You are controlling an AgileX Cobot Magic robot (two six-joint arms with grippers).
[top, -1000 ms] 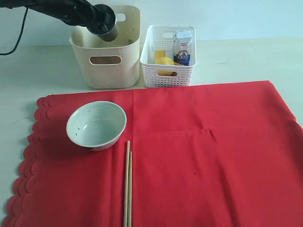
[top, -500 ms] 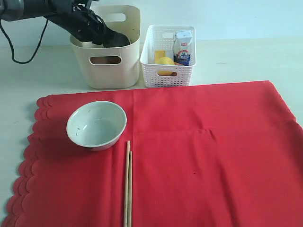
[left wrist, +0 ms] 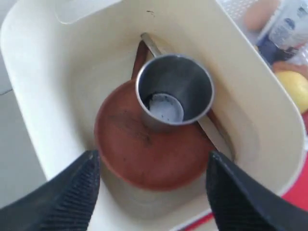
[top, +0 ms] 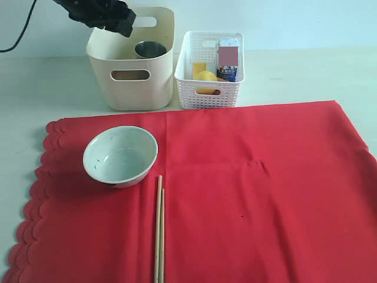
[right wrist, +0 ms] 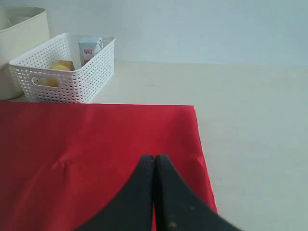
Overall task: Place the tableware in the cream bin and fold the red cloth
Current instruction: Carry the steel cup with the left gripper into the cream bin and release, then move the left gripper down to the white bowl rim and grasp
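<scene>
Exterior: left end effector (top: 121, 23) hangs over the back-left rim of the cream bin (top: 132, 88); the steel cup (top: 150, 49) stands upright inside the bin, clear of it. The white bowl (top: 120, 156) sits upright on the left part of the red cloth (top: 265, 206), in front of the bin on the camera side. The 2 chopsticks (top: 159, 230) lie side by side just right of the bowl, not touching it, long axis running near-to-far. The cloth is flat and unfolded on the worktop (top: 294, 76). The white basket (top: 209, 94) with the lemon (top: 205, 76) and milk carton (top: 228, 59) is not part of the job. The right arm is out of this shot. Left wrist: end effector (left wrist: 151, 159) is spread wide and holds nothing. Below it the cup (left wrist: 174, 94) rests on the brown plate (left wrist: 144, 154), with the knife (left wrist: 216, 134) and a dark wooden handle (left wrist: 139, 55), likely the spoon, underneath. Right wrist: end effector (right wrist: 154, 161) is closed and empty, jaws pressed together, over the cloth (right wrist: 96, 144) close to its right edge. My read: 4 of 6 pieces are binned, and the bowl and chopsticks both lie on the left arm's side, so that arm takes them, gripping the sticks across their long axis. Folding waits until the cloth is bare.
</scene>
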